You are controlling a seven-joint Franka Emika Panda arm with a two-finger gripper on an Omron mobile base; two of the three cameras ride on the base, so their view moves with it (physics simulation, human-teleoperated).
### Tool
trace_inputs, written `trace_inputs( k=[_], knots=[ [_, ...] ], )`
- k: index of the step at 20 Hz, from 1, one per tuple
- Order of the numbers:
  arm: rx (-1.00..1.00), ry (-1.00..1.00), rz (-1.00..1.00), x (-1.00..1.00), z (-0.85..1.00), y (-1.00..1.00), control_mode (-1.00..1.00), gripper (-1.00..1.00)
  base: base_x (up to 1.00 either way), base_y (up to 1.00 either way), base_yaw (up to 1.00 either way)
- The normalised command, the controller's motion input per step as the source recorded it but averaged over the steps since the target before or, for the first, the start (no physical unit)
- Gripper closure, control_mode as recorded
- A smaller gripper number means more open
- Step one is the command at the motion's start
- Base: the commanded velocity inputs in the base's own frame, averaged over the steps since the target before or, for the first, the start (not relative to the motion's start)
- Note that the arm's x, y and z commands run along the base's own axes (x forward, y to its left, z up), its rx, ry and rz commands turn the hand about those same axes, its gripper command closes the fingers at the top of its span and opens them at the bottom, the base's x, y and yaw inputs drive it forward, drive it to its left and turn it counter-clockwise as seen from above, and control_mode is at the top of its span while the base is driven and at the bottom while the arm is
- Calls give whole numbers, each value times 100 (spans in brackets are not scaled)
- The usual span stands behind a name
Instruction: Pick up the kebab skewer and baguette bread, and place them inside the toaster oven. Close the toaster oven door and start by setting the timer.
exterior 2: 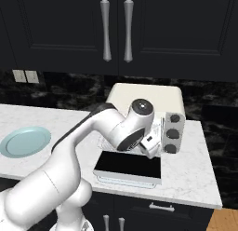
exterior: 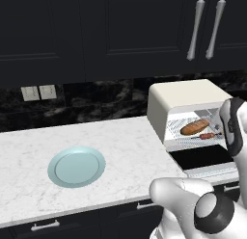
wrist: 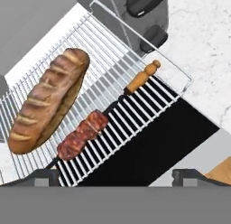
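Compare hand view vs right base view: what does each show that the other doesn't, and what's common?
Hand view only: the baguette bread and the kebab skewer lying side by side, apart, on the wire rack, and the open gripper empty above them.
Right base view only: the pale blue plate on the counter, the upper cabinets, and the arm that hides the oven's inside.
Both: the toaster oven, its dark knobs and the toaster oven door folded down open.
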Motion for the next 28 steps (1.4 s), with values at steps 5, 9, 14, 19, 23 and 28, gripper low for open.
trace_inputs(
  k=[5,9,14,19,23,28],
  knots=[
    [-12,-39,50,-20,0,2,-100,-100,0,0,0],
    [-14,-42,36,-11,0,0,-100,-100,0,0,0],
    [-14,-19,7,-3,-2,0,-100,-100,0,0,0],
    [-17,-9,-5,-1,-18,0,-100,-100,0,0,0],
    [-14,-10,-10,0,-23,0,-100,-100,0,0,0],
    [-11,-8,-18,2,-20,0,-100,-100,0,0,0]
  ],
)
